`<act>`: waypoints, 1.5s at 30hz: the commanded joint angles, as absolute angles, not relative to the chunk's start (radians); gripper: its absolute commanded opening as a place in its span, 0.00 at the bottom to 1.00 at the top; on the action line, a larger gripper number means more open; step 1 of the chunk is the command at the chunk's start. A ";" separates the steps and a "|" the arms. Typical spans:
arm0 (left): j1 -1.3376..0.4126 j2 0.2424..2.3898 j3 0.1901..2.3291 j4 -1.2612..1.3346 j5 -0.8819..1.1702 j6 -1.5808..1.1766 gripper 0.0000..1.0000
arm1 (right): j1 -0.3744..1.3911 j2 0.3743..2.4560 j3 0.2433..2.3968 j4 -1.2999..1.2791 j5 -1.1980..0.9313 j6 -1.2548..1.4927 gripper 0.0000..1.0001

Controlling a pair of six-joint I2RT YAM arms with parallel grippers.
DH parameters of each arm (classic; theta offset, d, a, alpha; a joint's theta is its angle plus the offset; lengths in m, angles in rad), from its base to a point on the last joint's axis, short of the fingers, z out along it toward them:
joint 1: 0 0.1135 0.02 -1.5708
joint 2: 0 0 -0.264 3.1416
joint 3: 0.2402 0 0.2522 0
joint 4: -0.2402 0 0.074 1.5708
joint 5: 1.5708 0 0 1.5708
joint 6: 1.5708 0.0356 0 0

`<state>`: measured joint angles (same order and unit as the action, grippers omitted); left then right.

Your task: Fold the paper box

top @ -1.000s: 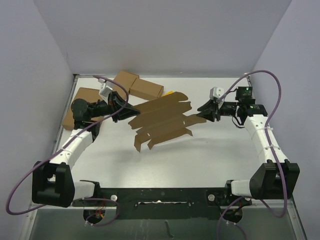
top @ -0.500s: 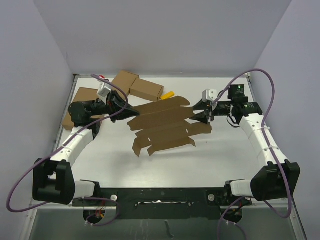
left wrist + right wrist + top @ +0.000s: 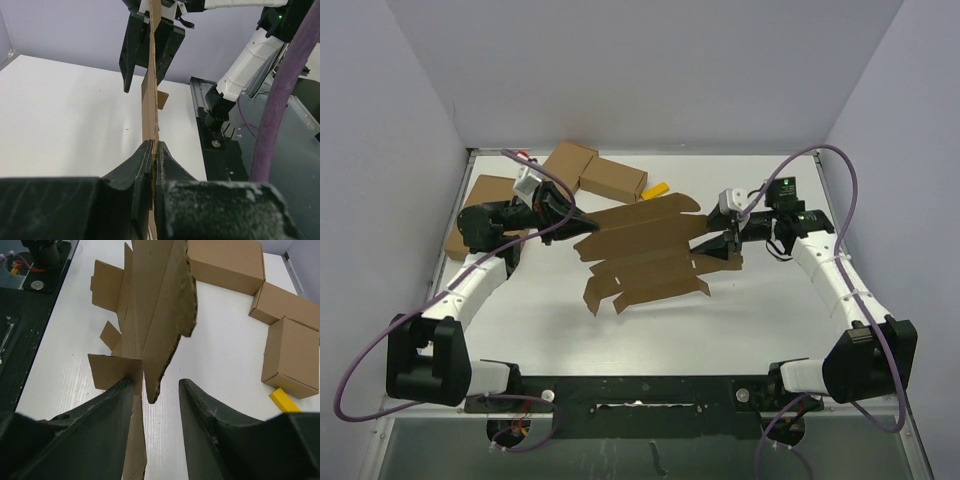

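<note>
The paper box point(image 3: 645, 250) is a flat, notched brown cardboard sheet with flaps, held above the table between both arms. My left gripper point(image 3: 582, 222) is shut on its left edge. In the left wrist view the fingers point(image 3: 145, 157) pinch the sheet point(image 3: 149, 100), which shows edge-on. My right gripper point(image 3: 718, 240) stands open at the sheet's right edge. In the right wrist view a pointed corner of the sheet point(image 3: 155, 300) hangs between the spread fingertips point(image 3: 156, 386), close to the left finger and apart from the right one.
Two small brown cartons point(image 3: 570, 160) point(image 3: 613, 178) touch at a corner at the back left. A larger flat carton point(image 3: 480, 195) lies under the left arm. A small yellow piece point(image 3: 656, 189) lies behind the sheet. Grey walls close in the table.
My right gripper has let go of the sheet's right edge and opened, shifting left and nearer. The sheet has sagged lower and flatter. The left gripper keeps its hold.
</note>
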<state>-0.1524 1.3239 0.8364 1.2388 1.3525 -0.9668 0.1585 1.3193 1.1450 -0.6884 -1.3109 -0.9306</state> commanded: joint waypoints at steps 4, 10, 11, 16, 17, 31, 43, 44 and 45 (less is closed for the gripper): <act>-0.149 1.342 0.861 1.349 1.346 -1.010 0.00 | 0.180 1.311 1.092 -0.458 -1.352 -0.737 0.42; -0.149 1.361 0.860 1.411 1.337 -1.057 0.00 | 0.186 1.310 1.058 -0.364 -1.409 -0.645 0.42; -0.149 1.363 0.859 1.422 1.335 -1.061 0.00 | 0.188 1.311 1.054 -0.352 -1.412 -0.633 0.42; -0.147 1.371 0.855 1.467 1.321 -1.086 0.00 | 0.191 1.310 1.017 -0.216 -1.395 -0.520 0.42; -0.147 1.372 0.855 1.473 1.319 -1.089 0.00 | 0.190 1.309 0.999 -0.161 -1.389 -0.475 0.42; -0.147 1.397 0.856 1.509 1.306 -1.112 0.00 | 0.220 1.318 0.890 0.195 -1.399 -0.206 0.38; -0.138 1.406 0.856 1.511 1.302 -1.108 0.00 | 0.240 1.324 0.911 0.097 -1.402 -0.293 0.04; -0.133 1.408 0.857 1.511 1.302 -1.108 0.00 | 0.239 1.324 0.918 0.075 -1.400 -0.310 0.00; -0.130 1.409 0.857 1.512 1.302 -1.108 0.00 | 0.238 1.324 0.922 0.061 -1.398 -0.322 0.00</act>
